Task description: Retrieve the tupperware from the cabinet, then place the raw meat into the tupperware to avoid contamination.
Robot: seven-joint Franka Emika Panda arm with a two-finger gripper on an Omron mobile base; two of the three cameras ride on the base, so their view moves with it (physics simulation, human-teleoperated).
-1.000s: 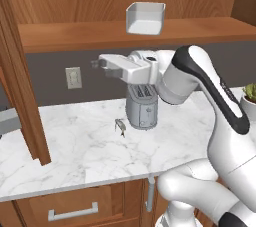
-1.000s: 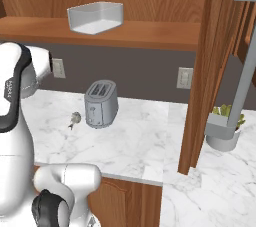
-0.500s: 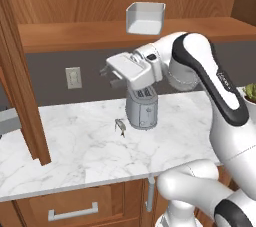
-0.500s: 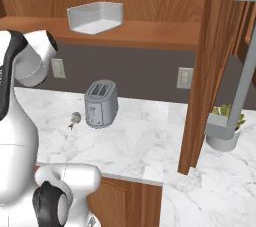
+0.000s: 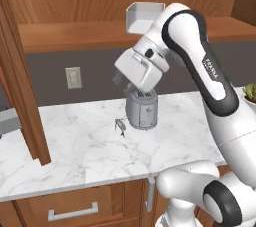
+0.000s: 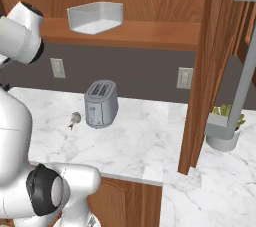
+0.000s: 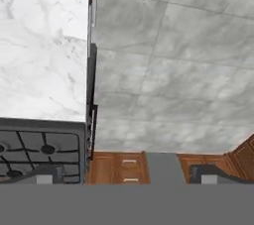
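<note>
Both end effector [image 7: 126, 173] fingers wide apart, nothing between.

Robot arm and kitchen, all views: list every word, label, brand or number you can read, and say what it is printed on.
Small white lettering runs along the black strip on the upper link of the robot arm in the left base view: FRANKA.
Toaster, tub on the cabinet shelf, wall outlets and marble counter: no text on any of them.
</note>
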